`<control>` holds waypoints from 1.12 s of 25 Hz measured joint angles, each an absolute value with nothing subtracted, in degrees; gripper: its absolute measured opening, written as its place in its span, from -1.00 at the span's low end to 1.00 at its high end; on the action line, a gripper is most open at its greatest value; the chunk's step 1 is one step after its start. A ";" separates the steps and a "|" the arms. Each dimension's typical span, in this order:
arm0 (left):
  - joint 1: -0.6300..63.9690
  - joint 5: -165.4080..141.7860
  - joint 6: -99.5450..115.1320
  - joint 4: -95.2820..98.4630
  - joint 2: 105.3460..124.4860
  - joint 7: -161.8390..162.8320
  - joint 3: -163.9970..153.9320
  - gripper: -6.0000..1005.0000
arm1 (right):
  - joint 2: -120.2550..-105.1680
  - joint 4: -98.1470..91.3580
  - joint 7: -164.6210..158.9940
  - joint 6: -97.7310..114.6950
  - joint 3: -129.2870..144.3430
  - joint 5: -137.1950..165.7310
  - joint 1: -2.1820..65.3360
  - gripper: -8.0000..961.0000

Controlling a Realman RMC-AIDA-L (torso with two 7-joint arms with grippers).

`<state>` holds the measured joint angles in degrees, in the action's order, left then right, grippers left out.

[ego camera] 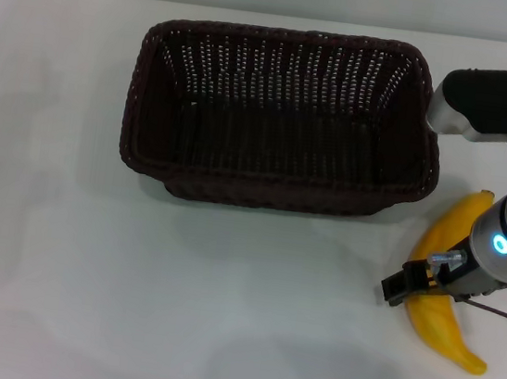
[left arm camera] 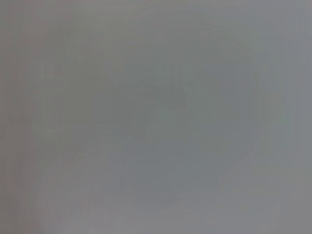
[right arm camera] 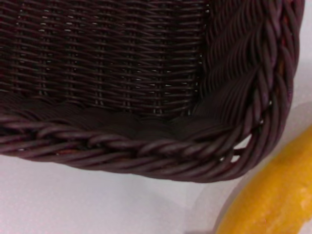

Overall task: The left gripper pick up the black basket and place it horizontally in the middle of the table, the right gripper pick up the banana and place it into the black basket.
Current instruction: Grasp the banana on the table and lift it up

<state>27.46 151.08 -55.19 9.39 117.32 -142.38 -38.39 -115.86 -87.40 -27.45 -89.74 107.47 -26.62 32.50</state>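
The right gripper (ego camera: 406, 286) sits low over the middle of the banana (ego camera: 443, 319), its fingers straddling the fruit; whether they have closed on it cannot be told. The banana lies on the table (ego camera: 80, 298), directly under the claw. The basket (ego camera: 272, 192) stands lengthwise just beyond and to the left of the claw, empty, evidently already placed to receive it. The left gripper is not visible.

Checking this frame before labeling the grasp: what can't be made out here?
- Right gripper's fingers: whether they have closed on the banana cannot be told.
- Left gripper: in no view; its wrist view is a featureless grey.
- Black basket, right wrist view: cut off by the edges.
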 joint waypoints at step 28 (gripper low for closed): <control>26.76 151.37 -55.11 9.32 117.16 -142.29 -38.41 0.47 | -115.32 -88.04 -9.55 -89.74 88.98 -23.01 28.91 0.03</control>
<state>26.76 151.37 -55.11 9.32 117.16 -142.29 -38.41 -115.32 -88.04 -9.55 -89.74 88.98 -23.01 28.91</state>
